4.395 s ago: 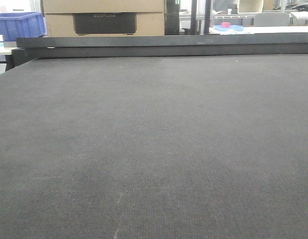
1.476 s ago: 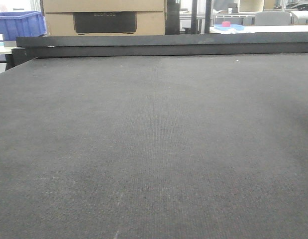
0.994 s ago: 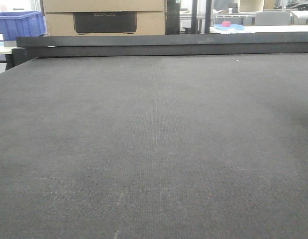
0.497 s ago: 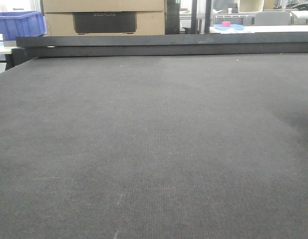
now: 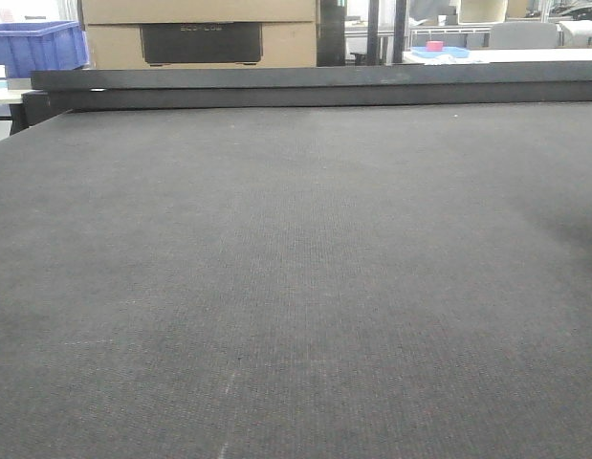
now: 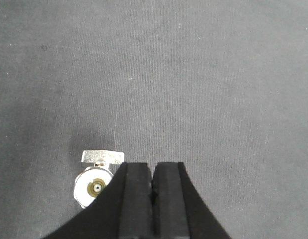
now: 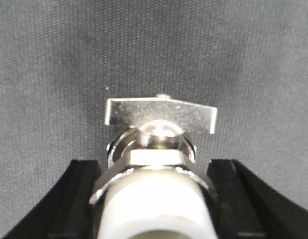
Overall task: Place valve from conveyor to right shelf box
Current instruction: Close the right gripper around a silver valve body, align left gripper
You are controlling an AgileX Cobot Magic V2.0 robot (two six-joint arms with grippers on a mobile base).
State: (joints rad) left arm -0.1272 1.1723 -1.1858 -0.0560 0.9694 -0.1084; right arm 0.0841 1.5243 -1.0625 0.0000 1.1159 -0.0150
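Valve (image 7: 158, 149) sits between the fingers of the right claw (image 7: 154, 167), white body toward the camera, hex collar and flat metal handle beyond. The black fingers (image 7: 84, 199) stand close against both sides of the body, so I read the claw as narrowed to the valve's width and gripping it, though the contact itself is hidden behind the metal. The conveyor (image 5: 296, 287) fills the background, and I cannot tell whether the valve rests on it or hangs just clear.

The step in hand, as I judge it, is securing the grip and lifting. It is done well by holding the round body and not the thin handle; by rising straight up so the handle does not drag on the woven belt; and by swinging right only once clear. A smooth round body may roll between the pads, so no jerks.

The left wrist view shows what the right does not: the left claw (image 6: 153, 167), pads pressed together on nothing; and the other valve (image 6: 96, 181), end-on on the belt just to its left, with no claw round it, hence likely a second piece. The front view shows the belt, its black frame, and a blue crate (image 5: 37, 48) beyond; no arm, valve or shelf box appears there.
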